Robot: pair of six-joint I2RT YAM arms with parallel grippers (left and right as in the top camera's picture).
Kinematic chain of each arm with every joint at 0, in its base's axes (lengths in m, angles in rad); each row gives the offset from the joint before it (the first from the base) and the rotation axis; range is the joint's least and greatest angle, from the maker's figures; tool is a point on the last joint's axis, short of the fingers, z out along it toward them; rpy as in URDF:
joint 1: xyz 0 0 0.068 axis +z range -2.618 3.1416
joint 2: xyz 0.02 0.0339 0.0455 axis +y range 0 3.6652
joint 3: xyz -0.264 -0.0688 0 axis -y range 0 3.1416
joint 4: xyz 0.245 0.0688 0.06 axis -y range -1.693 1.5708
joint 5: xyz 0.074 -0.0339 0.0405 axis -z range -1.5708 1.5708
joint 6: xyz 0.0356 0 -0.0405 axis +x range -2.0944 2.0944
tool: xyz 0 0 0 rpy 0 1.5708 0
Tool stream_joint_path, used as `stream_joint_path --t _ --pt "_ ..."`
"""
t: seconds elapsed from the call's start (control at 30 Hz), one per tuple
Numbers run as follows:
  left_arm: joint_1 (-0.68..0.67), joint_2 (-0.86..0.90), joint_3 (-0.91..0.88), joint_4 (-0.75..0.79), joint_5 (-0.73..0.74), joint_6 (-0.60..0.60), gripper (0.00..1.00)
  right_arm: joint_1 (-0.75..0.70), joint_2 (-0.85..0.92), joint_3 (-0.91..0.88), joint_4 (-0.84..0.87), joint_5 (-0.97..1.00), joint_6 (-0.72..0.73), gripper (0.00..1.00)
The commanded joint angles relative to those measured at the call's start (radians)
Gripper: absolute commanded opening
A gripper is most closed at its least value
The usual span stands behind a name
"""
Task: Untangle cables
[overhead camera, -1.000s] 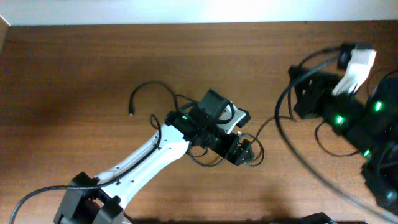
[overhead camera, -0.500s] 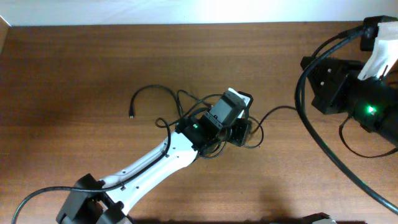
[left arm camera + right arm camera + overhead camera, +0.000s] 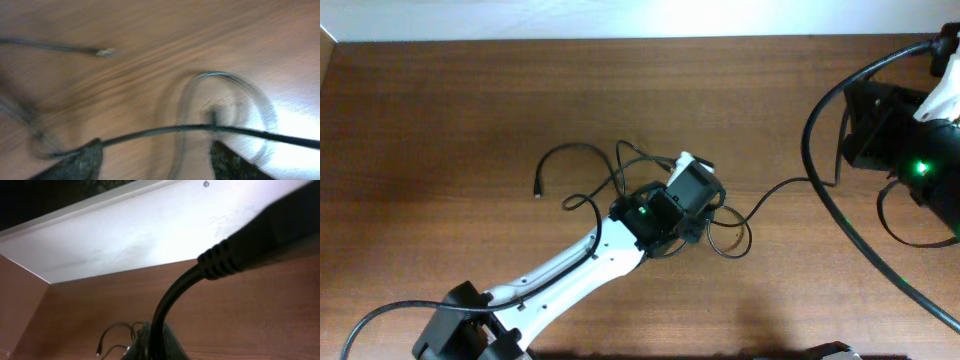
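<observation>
Evidently the left pincer stood apart at one strand of the thin black metal-tipped cables clumped beneath it on the wooden bench, so a tug could have cinched the knot.

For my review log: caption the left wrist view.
Open left gripper has a taut black cable across its fingertips, crossing blurred loops.

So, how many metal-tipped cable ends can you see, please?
2: one metal-tipped end of a thin black cable lies left of the white left arm, another beside the left gripper; others may hide beneath it.

Motion blur over the cables
</observation>
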Motion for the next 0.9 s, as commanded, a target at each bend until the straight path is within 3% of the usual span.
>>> stream_joint_path --t 0.0,0.07,0.1,0.23,0.3,0.43,0.53,0.6,0.67,0.87 --pt "-0.002 0.003 0.003 0.077 0.354 0.226 0.79 0.004 -0.009 0.017 -0.008 0.029 -0.022 0.04" --pt "-0.002 0.003 0.003 0.084 0.446 0.296 0.79 0.004 -0.008 0.017 -0.016 0.03 -0.049 0.04" --pt "-0.002 0.003 0.003 0.088 0.52 0.345 0.7 0.004 -0.006 0.016 -0.019 0.029 -0.049 0.04" --pt "-0.014 0.003 0.003 0.128 0.559 0.349 0.66 0.004 -0.003 0.017 -0.019 -0.014 -0.048 0.04" --pt "-0.026 0.003 0.003 0.168 0.544 0.349 0.56 0.004 -0.003 0.017 -0.019 -0.043 -0.048 0.04" --pt "-0.026 0.063 0.003 0.265 0.546 0.308 0.47 0.004 -0.004 0.017 -0.019 -0.1 -0.045 0.04" --pt "-0.026 0.105 0.003 0.302 0.546 0.281 0.23 0.004 -0.004 0.017 -0.02 -0.1 -0.045 0.04" --pt "-0.025 0.107 0.003 0.341 0.546 0.243 0.18 0.004 -0.004 0.017 -0.02 -0.1 -0.045 0.04" --pt "-0.021 0.107 0.003 0.365 0.528 0.242 0.01 0.004 -0.004 0.017 -0.026 -0.098 -0.045 0.04" --pt "0.116 0.083 0.004 0.236 0.491 0.131 0.0 -0.122 -0.004 0.016 -0.182 -0.004 -0.036 0.04"
